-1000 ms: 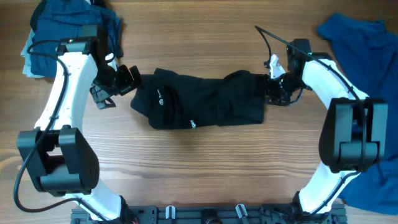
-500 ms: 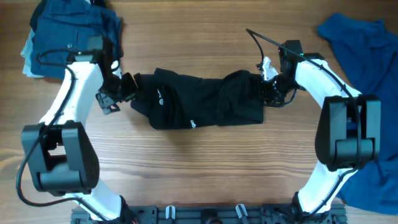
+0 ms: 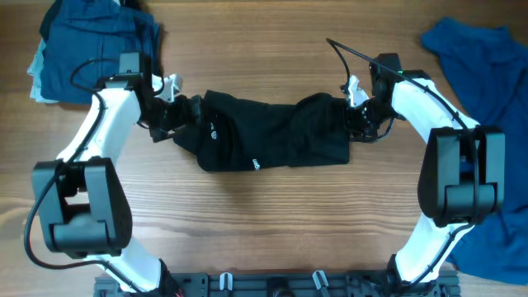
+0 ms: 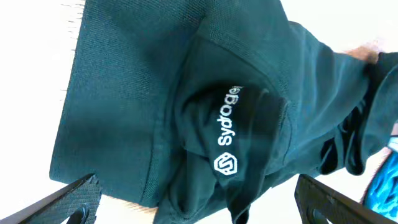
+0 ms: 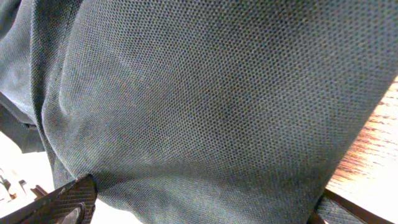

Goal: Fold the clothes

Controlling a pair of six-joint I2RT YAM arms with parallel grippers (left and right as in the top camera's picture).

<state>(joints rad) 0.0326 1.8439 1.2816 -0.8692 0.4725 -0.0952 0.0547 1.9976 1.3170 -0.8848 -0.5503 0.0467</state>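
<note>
Two arms rose from the 6 o'clock edge of the wooden counter point(image 3: 272, 223), with a patch of blue cloth point(image 3: 499, 239) showing at about 4 o'clock beside the right arm's base. Farther in, at the centre, the black garment point(image 3: 272, 136) lay as a rumpled band stretched from 9 o'clock to 3 o'clock.

The left hand point(image 3: 188, 110) sat at the band's 9 o'clock end. In the left wrist view its fingers point(image 4: 71, 196) stood wide apart, holding nothing, with a fold bearing a white logo point(image 4: 227, 140) between them. The right hand point(image 3: 361, 115) met the 3 o'clock end. Its fingertips point(image 5: 71, 199) were likewise spread to both corners of the right wrist view, with dark knit fabric filling the space close under the camera and no grip closed on it.

Farthest back, a blue pile point(image 3: 91, 33) lay at 10 o'clock and a loose blue garment point(image 3: 478, 49) at 2 o'clock, both apart from the black one.
</note>
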